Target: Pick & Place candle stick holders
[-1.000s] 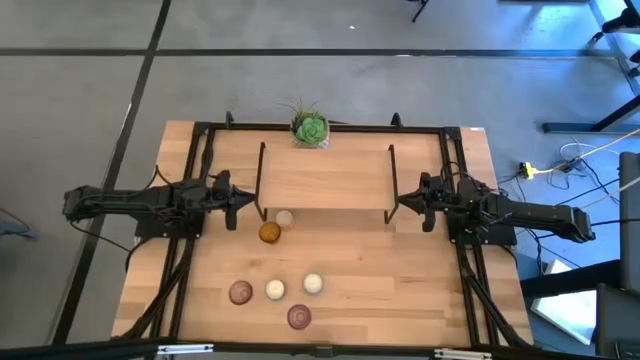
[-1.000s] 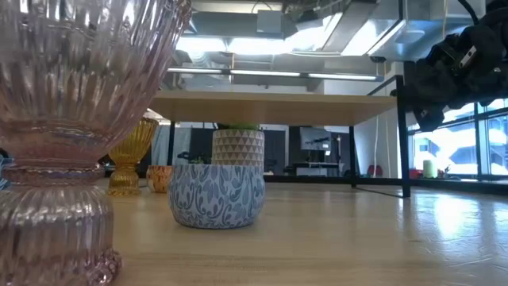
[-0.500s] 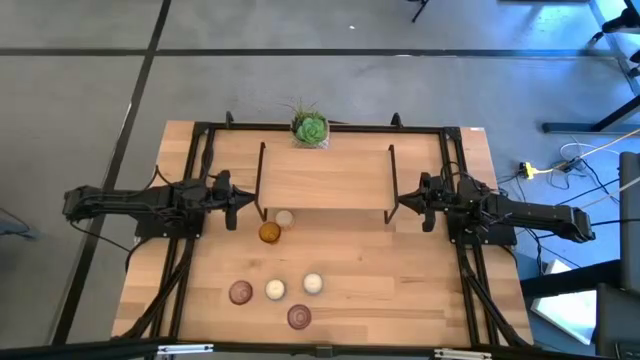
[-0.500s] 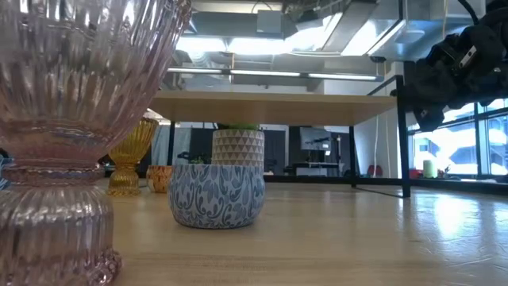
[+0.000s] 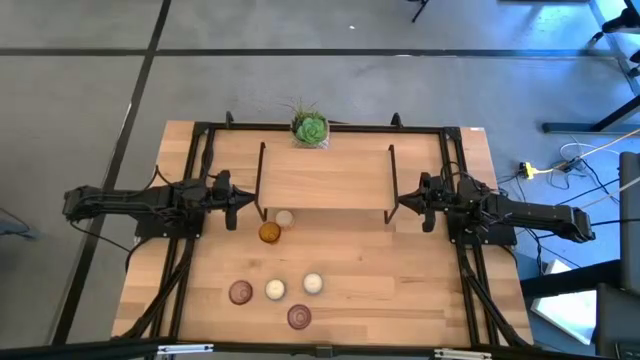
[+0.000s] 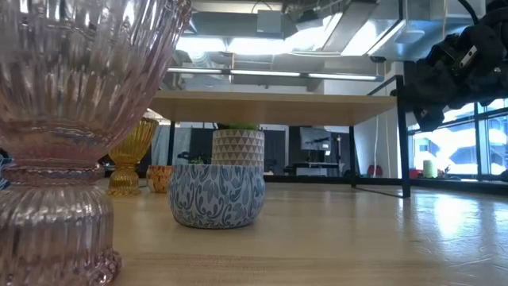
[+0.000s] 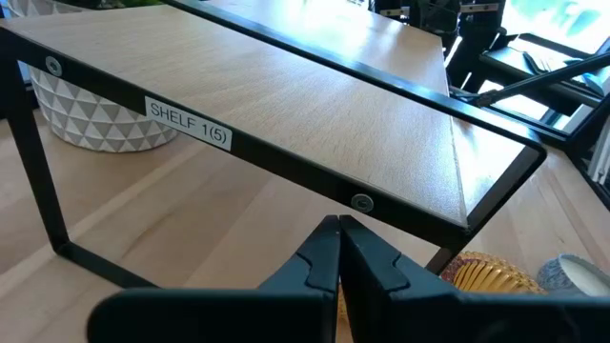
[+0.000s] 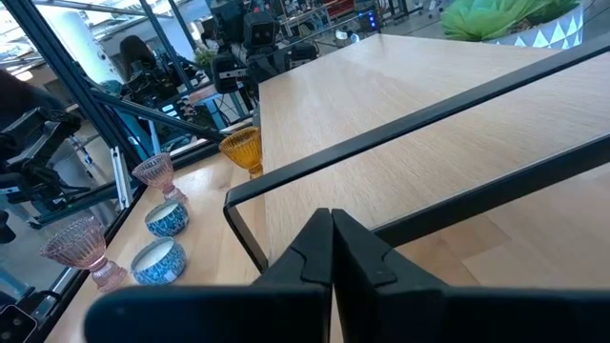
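low view: nearest pink glass holder point(image 6: 71, 135) cut off at top, left & bottom edges; right arm point(image 6: 452, 67) cropped at the right edge; high view: cream holder point(image 5: 284, 218) partly under the shelf point(image 5: 325, 178); left wrist view: amber holder point(image 7: 491, 272) cut by bottom edge.

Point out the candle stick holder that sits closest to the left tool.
The amber glass holder, just off the shelf's left front leg. It lies nearest the left tool; a cream one sits just beyond it, and the other four cluster toward the table's front edge.
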Controlling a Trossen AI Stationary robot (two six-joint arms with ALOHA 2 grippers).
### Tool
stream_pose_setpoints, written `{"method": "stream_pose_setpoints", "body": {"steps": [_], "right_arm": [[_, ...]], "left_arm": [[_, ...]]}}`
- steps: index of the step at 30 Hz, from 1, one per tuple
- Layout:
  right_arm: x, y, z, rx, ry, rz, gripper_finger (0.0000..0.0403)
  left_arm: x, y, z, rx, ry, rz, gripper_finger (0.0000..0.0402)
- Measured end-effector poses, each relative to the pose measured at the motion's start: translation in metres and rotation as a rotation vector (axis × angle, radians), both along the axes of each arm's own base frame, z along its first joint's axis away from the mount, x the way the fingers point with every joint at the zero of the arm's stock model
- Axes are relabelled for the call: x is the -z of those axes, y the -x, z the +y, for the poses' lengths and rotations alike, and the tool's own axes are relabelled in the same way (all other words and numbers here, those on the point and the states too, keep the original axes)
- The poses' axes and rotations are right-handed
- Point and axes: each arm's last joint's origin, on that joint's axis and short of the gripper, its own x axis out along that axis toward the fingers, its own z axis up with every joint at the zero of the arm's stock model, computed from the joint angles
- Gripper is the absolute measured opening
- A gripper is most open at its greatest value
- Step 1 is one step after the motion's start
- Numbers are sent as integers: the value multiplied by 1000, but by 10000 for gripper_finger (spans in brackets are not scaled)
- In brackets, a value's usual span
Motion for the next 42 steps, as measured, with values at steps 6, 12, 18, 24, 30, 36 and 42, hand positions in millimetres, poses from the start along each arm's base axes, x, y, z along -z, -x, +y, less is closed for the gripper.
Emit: {"method": "stream_pose_setpoints", "body": {"steps": [6,12,18,24,30,36,42], "right_arm": [[0,0,0,0,0,0,1],[0,0,0,0,0,0,1],[0,0,0,1,0,0,1],[-3,0,0,12,-95,-37,1],[-10,-1,0,32,-397,-129,1],[-15,0,-2,79,-565,-208,1],[-24,0,-2,57,-585,-298,1]], "left_arm": [[0,0,0,0,0,0,2],[0,0,0,0,0,0,2],[0,0,0,0,0,0,2],[0,0,0,0,0,0,2],[0,0,0,0,0,0,2],[0,0,0,-1,-2,0,2],[0,0,0,-9,20,-10,2]]}}
